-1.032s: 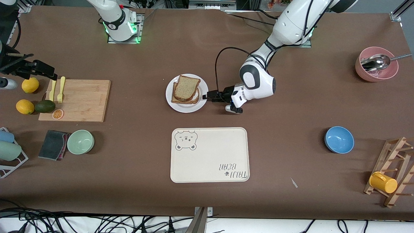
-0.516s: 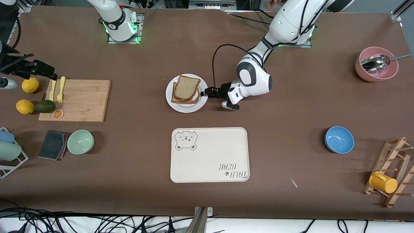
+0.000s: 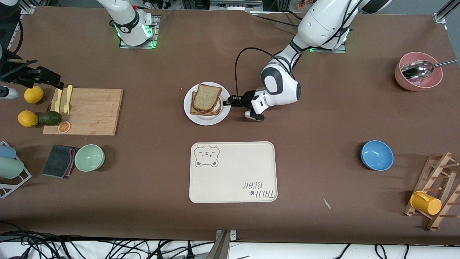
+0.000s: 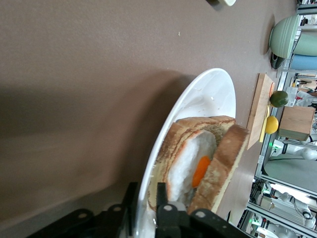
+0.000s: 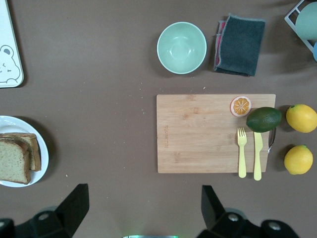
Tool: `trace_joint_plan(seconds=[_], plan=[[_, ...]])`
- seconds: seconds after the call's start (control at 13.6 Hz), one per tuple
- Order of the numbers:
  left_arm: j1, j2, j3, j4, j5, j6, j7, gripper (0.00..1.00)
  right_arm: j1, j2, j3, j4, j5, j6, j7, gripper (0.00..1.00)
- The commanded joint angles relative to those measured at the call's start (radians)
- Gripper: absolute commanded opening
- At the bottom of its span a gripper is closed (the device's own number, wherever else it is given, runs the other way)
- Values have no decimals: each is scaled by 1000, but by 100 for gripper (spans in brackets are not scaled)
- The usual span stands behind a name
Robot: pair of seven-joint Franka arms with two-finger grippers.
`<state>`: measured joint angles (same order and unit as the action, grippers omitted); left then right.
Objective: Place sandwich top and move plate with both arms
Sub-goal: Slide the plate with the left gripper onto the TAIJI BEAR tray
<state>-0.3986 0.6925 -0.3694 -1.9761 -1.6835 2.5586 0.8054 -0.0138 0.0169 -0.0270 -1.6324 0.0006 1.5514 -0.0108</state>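
The left gripper (image 3: 228, 102) pinches the plate (image 3: 201, 119) rim. The top (image 3: 206, 96) sits on the sandwich. The right gripper (image 5: 143, 210) waits, spread wide, high over the table.

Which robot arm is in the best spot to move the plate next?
The left one. The left gripper already has its jaws around the plate rim, while the right gripper waits, open, above the cutting board.

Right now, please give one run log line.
left gripper: closing on plate rim | top bread: on sandwich | right gripper: open, waiting
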Motion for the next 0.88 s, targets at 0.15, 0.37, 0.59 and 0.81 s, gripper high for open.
trace_joint_plan(seconds=[0.15,0.37,0.59,0.81], plan=[[-3,-13,1,-29,-96,6,130,9,-15,-5,10,14,16,-14,-14,100],[-2,-14,1,-29,-99,2,133,0,-15,-6,9,14,16,-16,-14,100],[6,-18,1,-29,-99,-5,133,0,-15,-6,9,14,16,-16,-14,100],[24,-27,1,-29,-99,-18,136,0,-15,-6,9,14,16,-16,-14,100]])
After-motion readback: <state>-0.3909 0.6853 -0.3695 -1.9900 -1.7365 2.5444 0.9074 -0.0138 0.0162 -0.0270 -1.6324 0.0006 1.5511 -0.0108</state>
